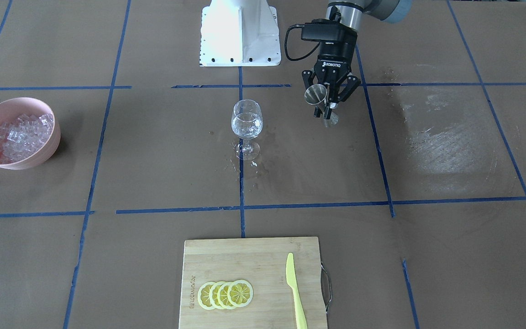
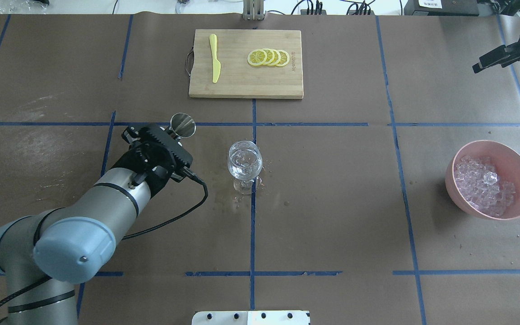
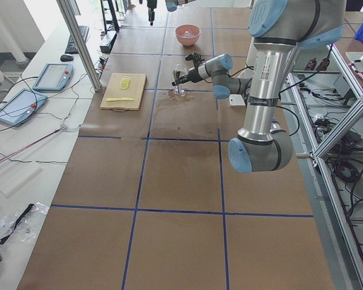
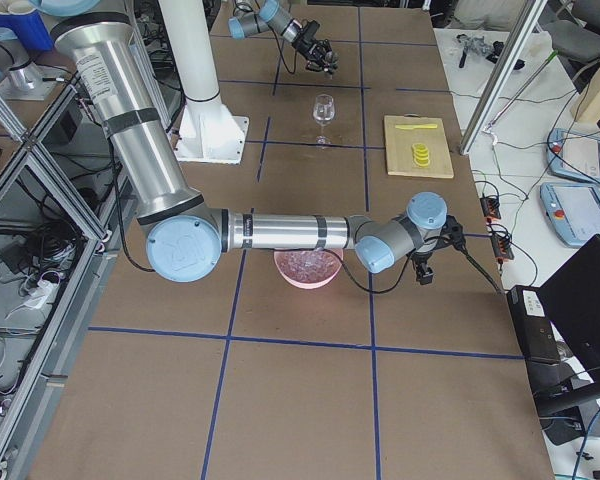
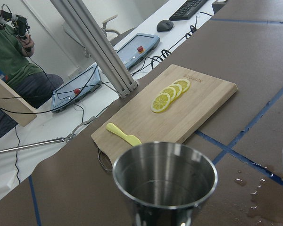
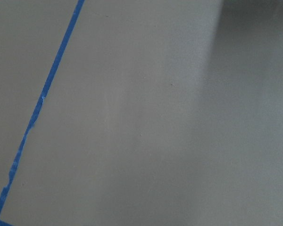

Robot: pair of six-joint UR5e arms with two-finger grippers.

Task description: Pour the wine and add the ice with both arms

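A stemmed wine glass [image 1: 246, 123] [image 2: 244, 163] stands at the table's middle with clear wine [image 1: 246, 128] in its bowl. My left gripper [image 1: 329, 101] is shut on a steel jigger [image 1: 317, 94] [image 2: 183, 125] [image 5: 165, 175], held above the table on my left of the glass and apart from it. The ice [image 1: 22, 134] [image 2: 484, 184] lies heaped in a pink bowl [image 1: 44, 153] [image 2: 458, 160] far to my right. My right gripper [image 2: 497, 58] [image 4: 426, 272] hovers beyond the bowl near the table's far right edge; whether it is open I cannot tell. The right wrist view shows only brown paper and blue tape.
A bamboo cutting board [image 1: 244, 260] [image 2: 233, 81] at the far middle carries lemon slices [image 1: 225, 294] [image 2: 268, 57] and a yellow knife [image 1: 295, 290] [image 2: 215, 63]. Wet patches [image 1: 445, 141] mark the paper. The white robot base [image 1: 240, 32] stands on the near side of the glass. A seated person [image 5: 12, 70] is past the table.
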